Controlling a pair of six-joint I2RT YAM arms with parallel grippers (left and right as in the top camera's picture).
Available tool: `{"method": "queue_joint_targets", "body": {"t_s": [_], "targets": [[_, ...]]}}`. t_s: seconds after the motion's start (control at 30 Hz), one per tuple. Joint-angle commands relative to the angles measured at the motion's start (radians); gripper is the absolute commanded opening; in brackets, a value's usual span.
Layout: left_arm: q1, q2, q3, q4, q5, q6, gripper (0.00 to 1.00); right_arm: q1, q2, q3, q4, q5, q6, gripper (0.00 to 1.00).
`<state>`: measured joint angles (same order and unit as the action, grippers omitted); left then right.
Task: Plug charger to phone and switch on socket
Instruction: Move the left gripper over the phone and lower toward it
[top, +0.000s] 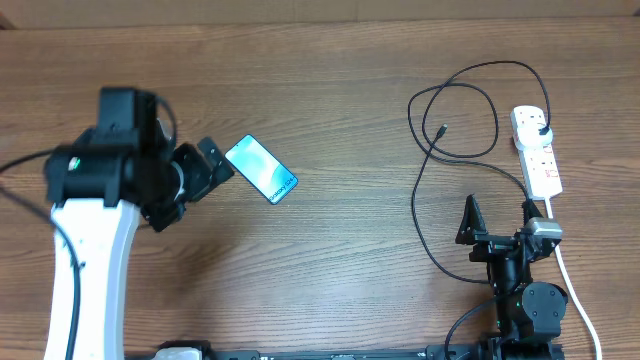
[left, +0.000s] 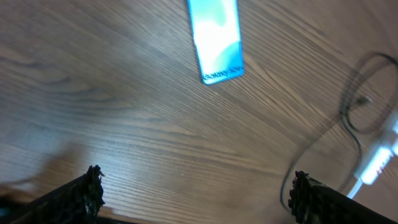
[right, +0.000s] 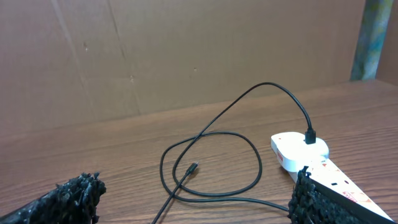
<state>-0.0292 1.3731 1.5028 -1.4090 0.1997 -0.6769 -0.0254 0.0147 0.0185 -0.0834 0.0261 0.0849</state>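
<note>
A slim, glossy teal-screened phone lies on the wood-grain table. A thin black cable loops from the white power strip. The left gripper and right gripper gape empty.

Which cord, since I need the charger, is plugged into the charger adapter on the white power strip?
The thin black cable: its black plug sits in a white charger adapter on the white power strip's far end. The thick white cord merely exits its near end.

- We record even, soft overhead light on the brown wood-grain table, with faint shadows only.
- Left wrist view is soft overall. The slim phone with a lit blue-teal screen glares, and the white elongated power strip is blurred.
- Right wrist view is sharper, and the thin black cable is crisp.
</note>
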Motion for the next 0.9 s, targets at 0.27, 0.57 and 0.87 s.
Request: {"method": "queue_joint_targets", "body": {"t_s": [0.27, 0.57, 0.87], "targets": [[-0.148, 0.388, 0.294, -0.012, -0.089, -0.263, 1.00, 0.002, -0.012, -0.011, 0.003, -0.002, -0.005, 1.00], [-0.141, 0.649, 0.293, 0.042, -0.014, -0.270, 1.00, 0.003, -0.012, -0.011, 0.003, -0.002, -0.005, 1.00], [-0.140, 0.789, 0.293, 0.095, -0.070, -0.270, 1.00, 0.003, -0.012, -0.011, 0.003, -0.002, -0.005, 1.00]]}}
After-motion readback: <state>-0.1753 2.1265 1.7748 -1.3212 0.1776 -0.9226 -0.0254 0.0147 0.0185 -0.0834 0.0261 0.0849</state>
